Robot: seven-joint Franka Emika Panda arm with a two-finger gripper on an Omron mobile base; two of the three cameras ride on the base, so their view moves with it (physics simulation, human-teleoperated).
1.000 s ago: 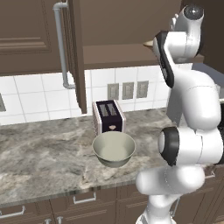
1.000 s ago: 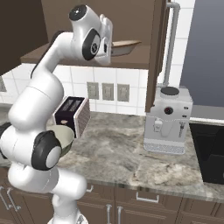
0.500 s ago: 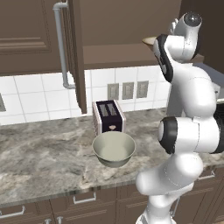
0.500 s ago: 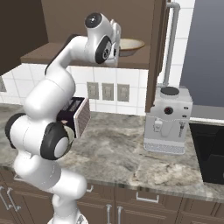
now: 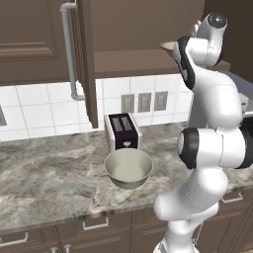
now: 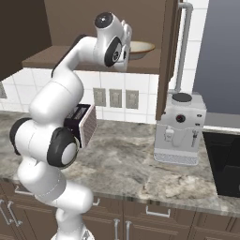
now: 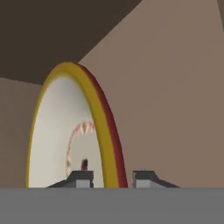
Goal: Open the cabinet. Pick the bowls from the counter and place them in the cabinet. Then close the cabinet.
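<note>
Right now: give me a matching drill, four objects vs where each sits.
Things:
1. plain bowl
2. rimmed bowl
3. toaster
4. coffee machine

Places:
A. on the cabinet shelf, beside the gripper
B. against the tiled wall, behind the plain bowl
C. on the counter, near its front edge
D. on the counter, under the open cabinet door's edge

Pairs: 1-C, 2-A, 3-B, 4-D

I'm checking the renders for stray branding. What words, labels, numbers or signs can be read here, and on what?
None can be read.
Coffee machine: knobs and dials, no legible marks.
Toaster: plain, no brand.
Patterned bowl: a reddish ring pattern, no lettering.
Plain bowl and cabinet door: unmarked.
</note>
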